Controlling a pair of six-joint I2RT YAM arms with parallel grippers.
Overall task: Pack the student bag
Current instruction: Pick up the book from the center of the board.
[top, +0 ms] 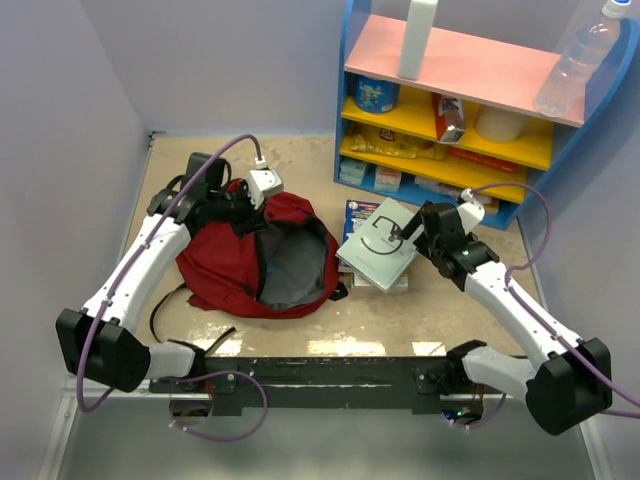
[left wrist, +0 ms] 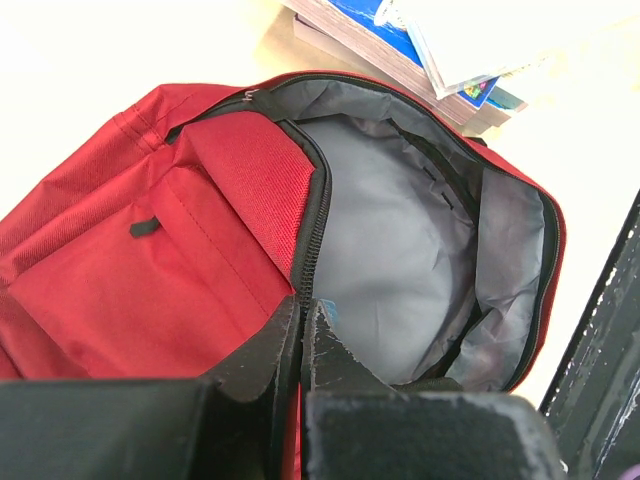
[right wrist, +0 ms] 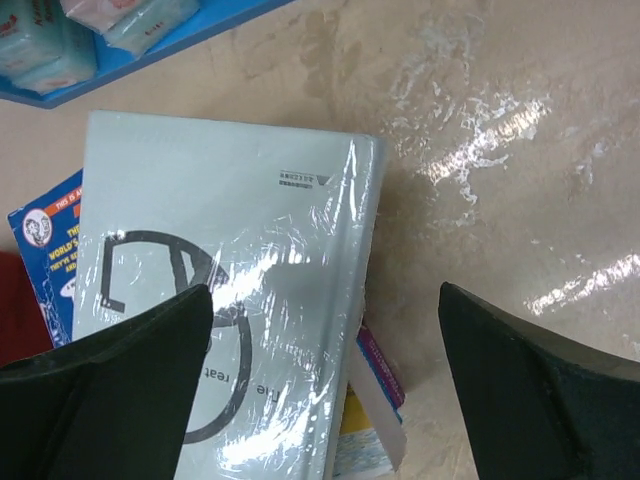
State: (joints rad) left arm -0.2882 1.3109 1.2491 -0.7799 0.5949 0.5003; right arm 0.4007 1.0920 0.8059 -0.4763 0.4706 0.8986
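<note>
Student bag (top: 215, 265): laid on the left half of the surface (top: 300, 160), with its mouth turned toward the right edge and the grey lining exposed.
Left pincer (left wrist: 302, 315): pressed together on the zip rim at the far side of the bag's mouth; the opening is judged to be propped by it.
Right pincer (right wrist: 325, 295): spread wide with nothing held, hung just above the grey book (right wrist: 230, 200).
Grey book: found on top of the book stack (top: 355, 215), just beside the bag's right side and in front of the shelf (top: 350, 100) toward the far right corner.
Deciding relation: one finger is placed over the cover and the other past the book's long edge, over bare surface, so that edge is straddled.
Long axis: judged to run crosswise to the line between the fingers.
Nearer arm: the right; the bag's mouth lies to its left.
</note>
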